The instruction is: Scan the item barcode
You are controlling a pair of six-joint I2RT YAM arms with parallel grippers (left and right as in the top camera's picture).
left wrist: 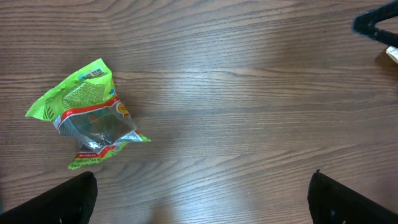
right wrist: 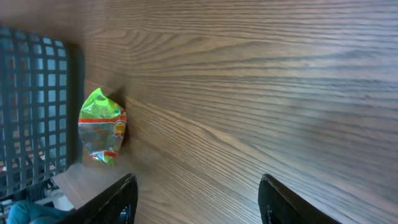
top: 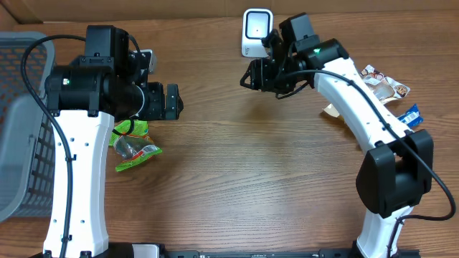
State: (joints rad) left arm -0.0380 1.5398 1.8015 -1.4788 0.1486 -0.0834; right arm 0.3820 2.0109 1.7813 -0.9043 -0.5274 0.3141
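A crumpled green snack bag [top: 133, 147] with a clear window lies flat on the wooden table, by the left forearm. In the left wrist view the snack bag [left wrist: 87, 115] sits up and left of my left gripper [left wrist: 202, 202], which hangs open above bare wood. The white barcode scanner [top: 256, 32] stands at the back centre. My right gripper [top: 246, 75] hovers just in front of the scanner, open and holding nothing. In the right wrist view the snack bag [right wrist: 102, 124] lies far off, and my right gripper [right wrist: 199, 202] has only wood between its fingers.
A grey mesh basket [top: 21, 107] fills the left edge, also showing as a dark grid [right wrist: 37, 106] in the right wrist view. More packets, a white-brown one [top: 384, 84] and a blue one [top: 410, 115], lie at the right behind the right arm.
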